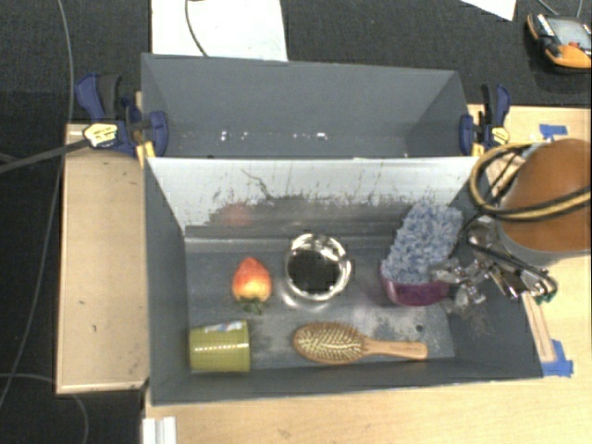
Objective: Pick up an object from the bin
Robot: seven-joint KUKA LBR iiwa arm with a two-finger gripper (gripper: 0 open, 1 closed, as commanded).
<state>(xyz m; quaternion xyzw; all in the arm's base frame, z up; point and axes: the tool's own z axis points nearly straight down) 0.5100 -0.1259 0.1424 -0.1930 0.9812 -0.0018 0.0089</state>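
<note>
1. The nearest thing to the jaws was a knobbly blue-lilac scrubbing pad on a purple plastic base (422,248). It stood at the right side of the grey metal bin (305,100), its top leaning toward the back wall.
2. Its long axis ran from the purple base on the bin floor up toward the back edge, tilted slightly right.
3. The jaws sat just to the right of the purple base, low by the right wall. The pad lay to their left. I could not tell whether they touched it.
4. Whether the jaws were open or closed could not be told, and nothing was seen held between them.
5. I judged that a grasp would need a short move leftward across the pad's narrow width.
6. Further off lay a wooden oval hairbrush (356,343) along the front edge, a shiny round metal bowl (316,266) mid-floor, a red-yellow peach-like fruit (251,280), and a green cylindrical cup (220,348) in the front left corner.
</note>
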